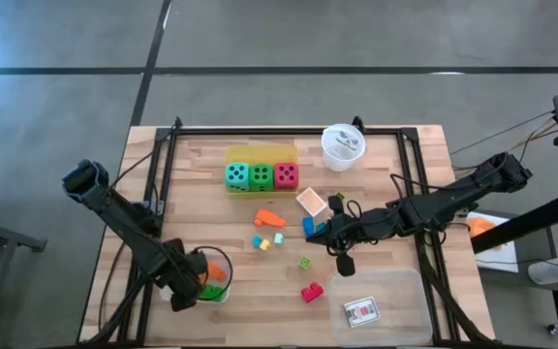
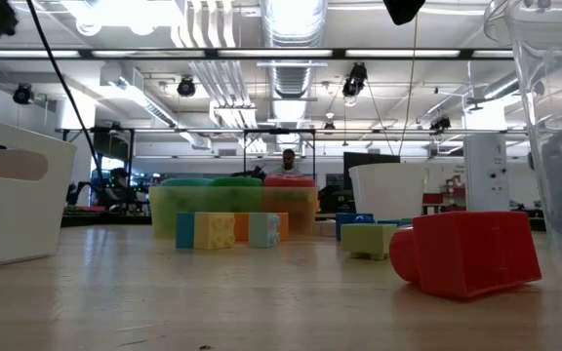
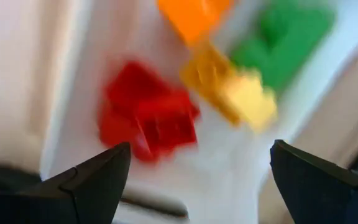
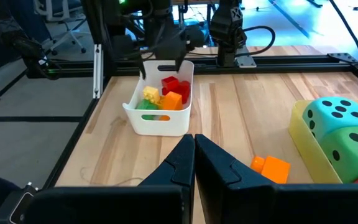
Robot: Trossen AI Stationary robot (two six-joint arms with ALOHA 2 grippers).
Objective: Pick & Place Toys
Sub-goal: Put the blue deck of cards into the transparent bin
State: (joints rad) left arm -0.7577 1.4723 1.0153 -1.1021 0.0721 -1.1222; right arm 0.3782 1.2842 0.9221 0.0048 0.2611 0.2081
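Note:
My left gripper (image 3: 197, 186) stands open, pointing down over the small white tray (image 1: 223, 294) at the table's near left. In the tray lie a red block (image 3: 148, 118), an orange block (image 3: 191, 15), a yellow block (image 3: 235, 87) and a green block (image 3: 284, 37); nothing is between the fingers. My right gripper (image 4: 194, 155) is shut and empty, hovering near the table's middle right (image 1: 320, 233). Loose blocks lie mid-table: orange (image 1: 269, 217), blue (image 1: 310, 225), green (image 1: 304, 263), red (image 1: 311, 291). Three dice (image 1: 260, 175) sit in a yellow tray (image 1: 260, 153).
A round white cup (image 1: 342, 145) stands at the far right. A clear tray (image 1: 405, 291) with a playing card (image 1: 361, 310) sits at the near right. Small yellow and blue blocks (image 1: 263, 241) lie mid-table. Black frame rails (image 1: 163, 165) run along the table's sides.

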